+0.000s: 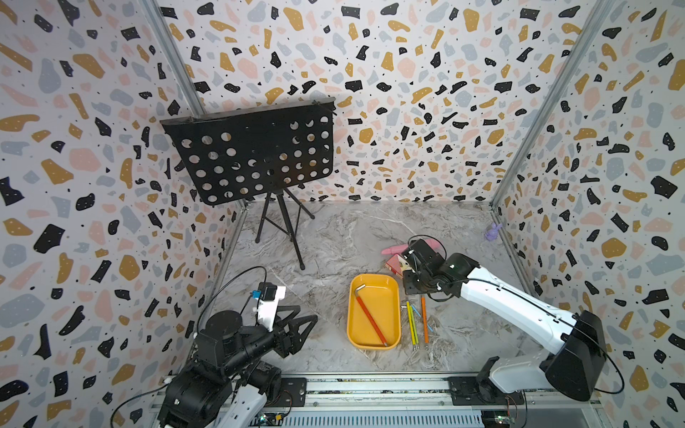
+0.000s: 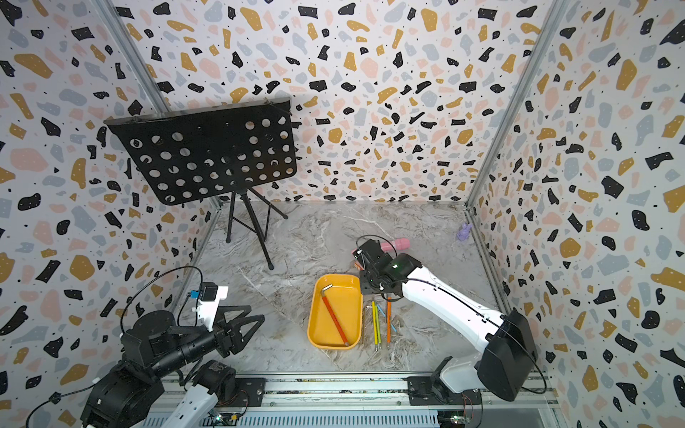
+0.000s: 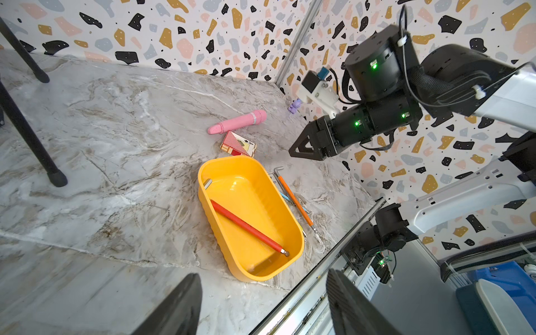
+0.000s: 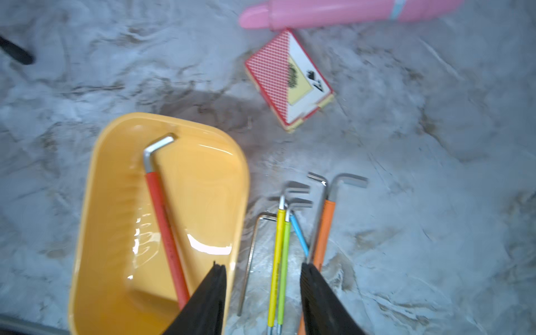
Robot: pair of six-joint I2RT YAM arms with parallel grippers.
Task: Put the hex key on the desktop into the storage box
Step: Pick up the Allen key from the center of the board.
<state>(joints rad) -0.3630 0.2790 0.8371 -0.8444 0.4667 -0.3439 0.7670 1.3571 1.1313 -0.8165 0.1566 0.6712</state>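
Right wrist view: we find the right jaws spread, nothing between them, hanging in the air above the counter. Through their gap we look down on a row of hex keys lying side by side on the marble, just beside the storage box. Among them are a bare steel hex key nearest the box, a yellow hex key, a green hex key touching it, a blue hex key and an orange hex key.

The red hex key lies inside the storage box, flat on its floor and slantwise. In both top views we see its bent steel end at the far corner on the left arm's side and its straight tip at the near corner on the right arm's side.

Beyond the box a red-backed card box lies flat, with a pink cylinder just beside it.

In the left wrist view the left jaws' fingers stand wide apart with nothing between them. The right arm is held above the counter there, clear of the box. In a top view the left arm sits folded low by the front rail, well apart from the storage box. A black music stand stands at the far left corner, and a small purple figure sits by the right wall.
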